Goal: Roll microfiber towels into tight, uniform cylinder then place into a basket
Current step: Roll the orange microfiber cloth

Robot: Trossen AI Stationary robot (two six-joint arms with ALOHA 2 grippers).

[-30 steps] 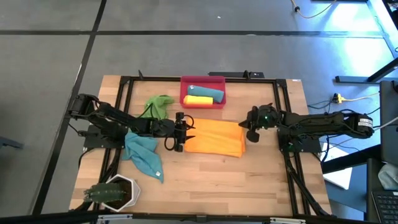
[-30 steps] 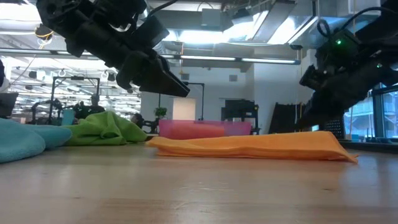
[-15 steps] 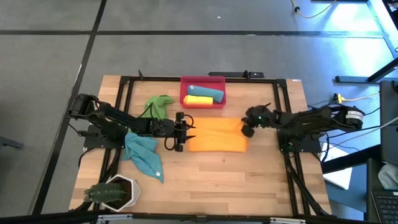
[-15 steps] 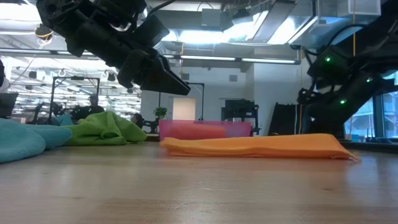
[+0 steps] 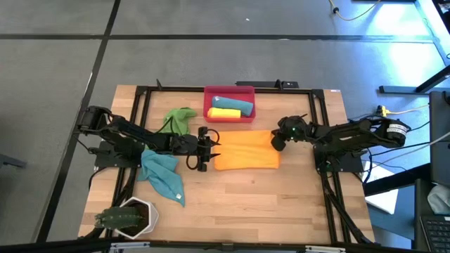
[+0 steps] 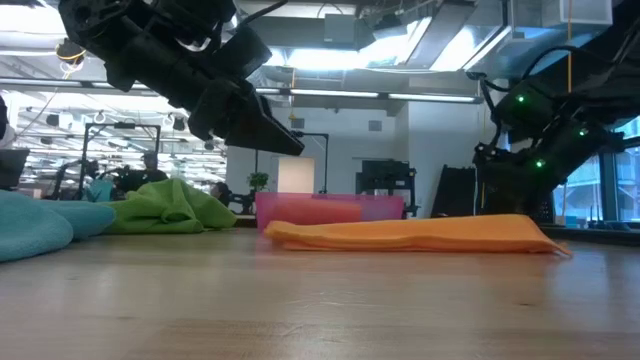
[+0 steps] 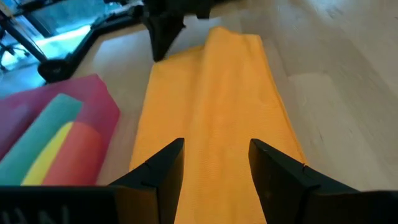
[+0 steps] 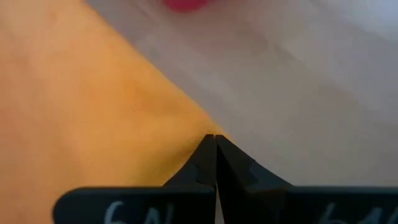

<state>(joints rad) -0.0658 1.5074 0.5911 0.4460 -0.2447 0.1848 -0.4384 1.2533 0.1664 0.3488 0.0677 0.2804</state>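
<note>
Orange microfiber towel (image 5: 245,150), one, folded into a flat band at mid-table, just in front of the basket (image 5: 229,103).

Left gripper (image 5: 202,148): fingers spread fairly wide, holding nothing, poised well above the towel's left end, the band running away between its tips in the left wrist view.

Right gripper (image 5: 278,141): fingers pressed fully together at the towel's far right corner; the right wrist view shows the tips meeting at the cloth's edge, though whether any fabric is actually pinched there is hard to make out.

Step in hand, as judged: starting the roll of the orange band. To do it well, one end should be caught squarely across its whole width, turned over tightly on itself, and the edges kept level so the cylinder comes out even; the opposite end wants holding flat against sliding.

Count:
- Basket, red-pink: one, holding two finished rolls, one teal (image 5: 233,105) and one yellow (image 5: 223,113).
- Loose towels: one green (image 5: 176,118), one teal-blue (image 5: 164,173), both crumpled at the left.
- White pot with plant (image 5: 130,216): one, near-left corner.
</note>
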